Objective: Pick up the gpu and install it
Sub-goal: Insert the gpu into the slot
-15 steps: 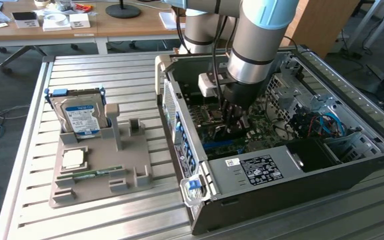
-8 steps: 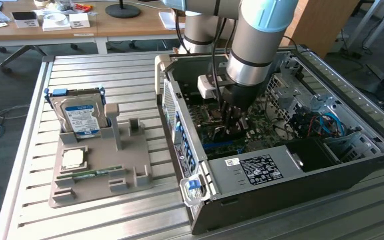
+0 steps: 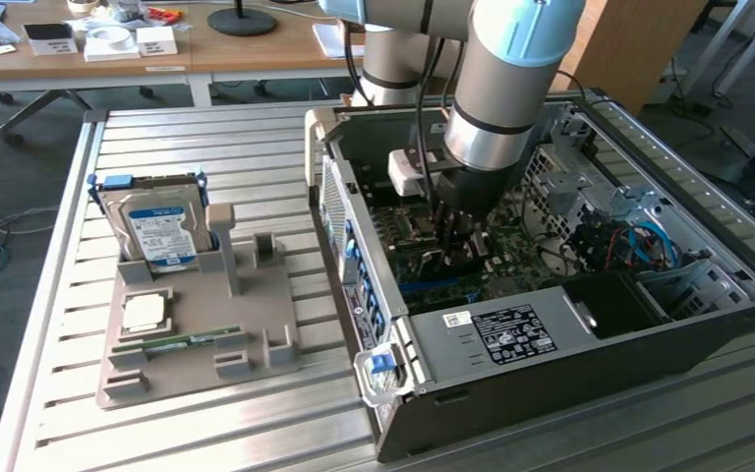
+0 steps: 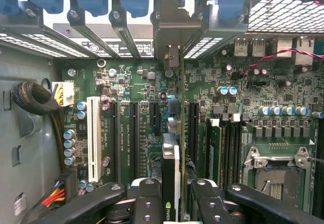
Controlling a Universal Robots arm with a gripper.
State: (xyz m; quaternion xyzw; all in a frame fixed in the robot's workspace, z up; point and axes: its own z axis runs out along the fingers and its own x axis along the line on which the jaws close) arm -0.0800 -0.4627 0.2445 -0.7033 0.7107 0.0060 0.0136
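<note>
the gpu (image 4: 175, 183) stands on edge inside the open computer case (image 3: 574, 393). the gripper (image 4: 176, 204) is closed on it, with black fingers (image 4: 147, 198) pressing on both faces. the card hangs over the green motherboard (image 4: 136, 82), in line with a long black slot a few slots away from the white slot (image 4: 93, 138). its metal bracket (image 4: 172, 32) lies close to the rear openings of the case. whether its lower edge already touches the slot cannot be told.

likely hazards: a small tilt in the grip could set the contact edge beside the slot. the bracket could then catch on the rear frame, and downward force would load the board or the nearby capacitors. a weak hold on so thin a card could also let it slip.

the case lies on its side on a slatted metal desk (image 3: 220, 138). beside it, a grey holder (image 3: 181, 379) carries a hard drive (image 3: 157, 231) and a memory stick (image 3: 184, 342). a wooden desk (image 3: 220, 54) stands behind.
</note>
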